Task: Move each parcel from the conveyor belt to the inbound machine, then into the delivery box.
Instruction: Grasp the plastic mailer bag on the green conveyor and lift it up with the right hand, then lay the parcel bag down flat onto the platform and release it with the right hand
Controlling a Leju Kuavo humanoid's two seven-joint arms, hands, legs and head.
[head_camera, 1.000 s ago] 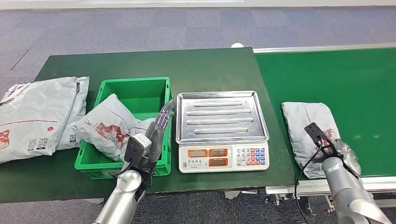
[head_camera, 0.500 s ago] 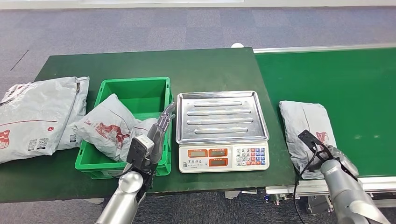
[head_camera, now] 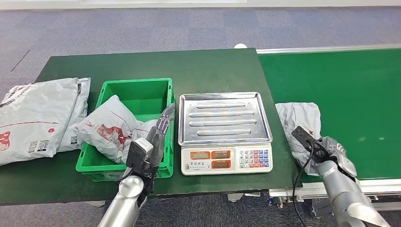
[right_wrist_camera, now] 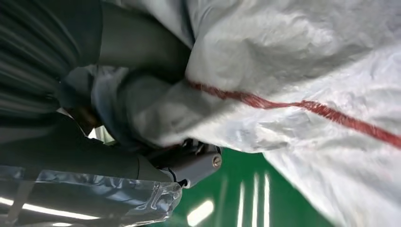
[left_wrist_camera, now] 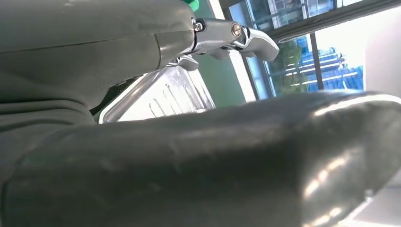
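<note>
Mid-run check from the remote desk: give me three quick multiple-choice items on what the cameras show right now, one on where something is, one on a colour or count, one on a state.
1. Where is the grey parcel that the right hand grips?
A. On the scale's tray
B. At the conveyor belt's near left edge, beside the scale
C. Inside the green crate

2. What colour is the crate?
A. Green
B. Blue
C. Grey

3. What is the state of the scale's steel tray?
A. A parcel lies on it
B. The left hand presses on it
C. Nothing lies on it

Answers: 1 B, the head view shows the parcel bunched at the belt edge, right of the scale. 2 A, its walls are bright green. 3 C, its ribbed surface is bare; the left hand is at the crate's right wall.
</note>
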